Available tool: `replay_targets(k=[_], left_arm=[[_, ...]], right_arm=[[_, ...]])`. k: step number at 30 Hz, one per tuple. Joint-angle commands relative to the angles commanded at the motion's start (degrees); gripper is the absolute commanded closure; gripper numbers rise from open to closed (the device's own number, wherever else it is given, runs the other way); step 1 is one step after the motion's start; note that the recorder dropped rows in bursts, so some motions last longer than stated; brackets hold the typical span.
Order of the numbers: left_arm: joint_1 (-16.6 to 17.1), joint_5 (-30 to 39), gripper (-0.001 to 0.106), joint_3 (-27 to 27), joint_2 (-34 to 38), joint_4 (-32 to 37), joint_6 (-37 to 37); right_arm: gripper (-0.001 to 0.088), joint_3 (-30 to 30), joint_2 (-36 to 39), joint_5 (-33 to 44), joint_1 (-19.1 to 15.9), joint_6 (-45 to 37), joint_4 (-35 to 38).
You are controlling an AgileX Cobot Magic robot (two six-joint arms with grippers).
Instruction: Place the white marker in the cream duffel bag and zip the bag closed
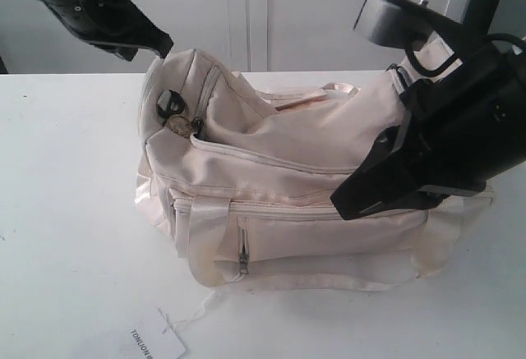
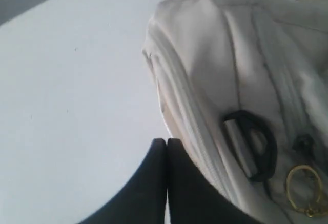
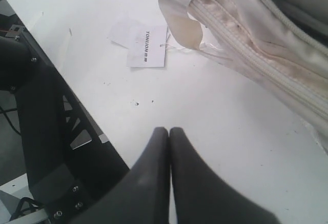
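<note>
1. Two grippers are seen, both with fingers pressed together and nothing held between them.
2. The left gripper [image 1: 164, 44] [image 2: 166, 142] is held above the left end of the cream duffel bag [image 1: 279, 162] [image 2: 215, 55], apart from the fabric.
3. The right gripper [image 1: 341, 203] [image 3: 169, 130] is angled down in front of the bag's right part; in its wrist view, bare counter [image 1: 74, 211] [image 3: 230, 131] is seen under the tips, beside the bag's lower edge.
4. The bag is laid on its base in the middle of the white counter, slumped and creased, with soft cream fabric and a shiny webbing handle [image 1: 205, 236].
5. A black buckle [image 1: 168, 100] [image 2: 256, 147] and a gold ring [image 1: 179, 126] [image 2: 303, 190] are found at its left end.
6. The top zip appears drawn together along the visible length, and a small metal pull [image 1: 243, 256] hangs on the front pocket.
7. A white paper tag [image 1: 156, 342] [image 3: 147, 47] printed "TONLION" lies on the counter, tied to the bag by a thin string.
8. Where the white marker lies cannot be told from any view.
</note>
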Motion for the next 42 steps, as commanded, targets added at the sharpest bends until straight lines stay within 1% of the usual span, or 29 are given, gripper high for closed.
replay_targets(k=[3, 5, 7, 12, 14, 15, 17, 21, 27, 30, 32, 34, 37, 38, 39, 42], left_arm=[[0.0, 0.8, 0.105, 0.0, 0.1, -0.3, -1.4], [0.0, 0.8, 0.101, 0.0, 0.1, -0.9, -1.7], [0.0, 0.7, 0.093, 0.0, 0.1, -1.9, -1.7], [0.0, 0.1, 0.062, 0.0, 0.1, -5.8, -1.6], [0.0, -0.3, 0.051, 0.0, 0.1, -7.1, -1.6], [0.0, -0.6, 0.048, 0.0, 0.1, -7.7, -1.4], [0.0, -1.7, 0.045, 0.4, 0.1, -8.7, -1.3], [0.0, -5.1, 0.045, 2.1, 0.6, -9.6, -1.6], [0.0, -4.6, 0.045, 2.9, 3.4, -9.7, -1.8], [0.0, -4.7, 0.046, 2.9, 4.7, -12.0, -1.8], [0.0, -5.2, 0.053, 2.9, 4.7, -13.1, -1.8], [0.0, -5.7, 0.067, 2.9, 4.7, -13.4, -1.8], [0.0, -5.9, 0.094, 2.9, 4.7, -13.6, -1.8], [0.0, -6.1, 0.1, 2.9, 4.7, -13.6, -1.8], [0.0, -6.2, 0.105, 2.9, 4.7, -13.6, -1.8], [0.0, -6.3, 0.105, 2.7, 4.7, -14.2, -1.8]], right_arm=[[0.0868, 0.0, 0.0, -0.3, 0.0, 0.0, 0.0], [0.0868, 0.0, 0.0, -0.6, 0.0, 0.0, 0.0], [0.0868, 0.0, 0.0, -1.0, 0.0, 0.0, 0.0], [0.0868, 0.0, 0.0, -1.0, 0.0, 0.0, 0.0], [0.0868, 0.0, 0.0, -1.1, 0.0, 0.0, 0.0], [0.0868, 0.0, 0.0, -1.2, 0.0, 0.0, 0.0], [0.0868, 0.0, 0.0, -1.4, 0.0, 0.0, 0.0], [0.0868, 0.0, 0.0, -1.7, 0.0, 0.0, 0.0], [0.0868, 0.0, 0.0, -1.5, 0.0, 0.0, 0.0], [0.0868, 0.0, 0.0, -1.5, 0.0, 0.0, 0.0], [0.0868, 0.0, 0.0, -1.5, 0.0, 0.0, 0.0], [0.0868, 0.0, 0.0, -1.7, 0.0, 0.0, 0.0], [0.0868, 0.0, 0.0, -1.7, 0.0, 0.0, 0.0], [0.0868, 0.0, 0.0, -1.7, 0.0, 0.0, 0.0], [0.0868, 0.0, 0.0, -1.7, 0.0, 0.0, 0.0], [0.0868, 0.0, 0.0, -1.8, 0.0, -0.2, 0.0]])
